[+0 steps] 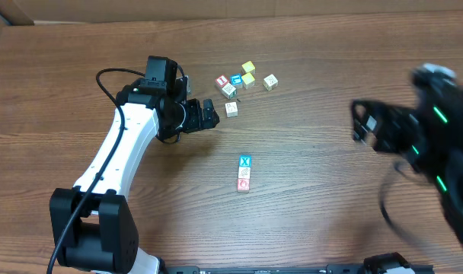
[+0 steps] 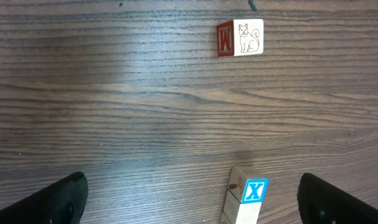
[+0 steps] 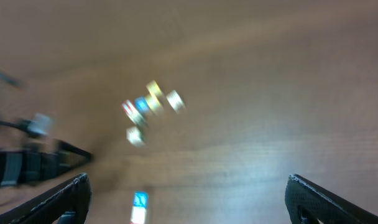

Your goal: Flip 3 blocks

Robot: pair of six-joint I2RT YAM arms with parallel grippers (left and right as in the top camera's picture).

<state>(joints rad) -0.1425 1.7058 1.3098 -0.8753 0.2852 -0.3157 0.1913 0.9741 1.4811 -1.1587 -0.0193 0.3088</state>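
Overhead, blocks [image 1: 244, 173] line up front-to-back, X end farthest; both jaws wide, empty.

A wooden worktop [image 1: 308, 228] fills nearly the whole overhead view. It is medium brown, with fine dark grain running left to right. Along its far edge and at the far left corner a paler tan surface [image 1: 216, 7] shows beyond it; what it is cannot be told. The light is even. In the left wrist view a soft whitish sheen lies across the grain, brightest towards the upper left. The right wrist view is blurred: warm brown wood, coloured blocks and dark gripper fingers.
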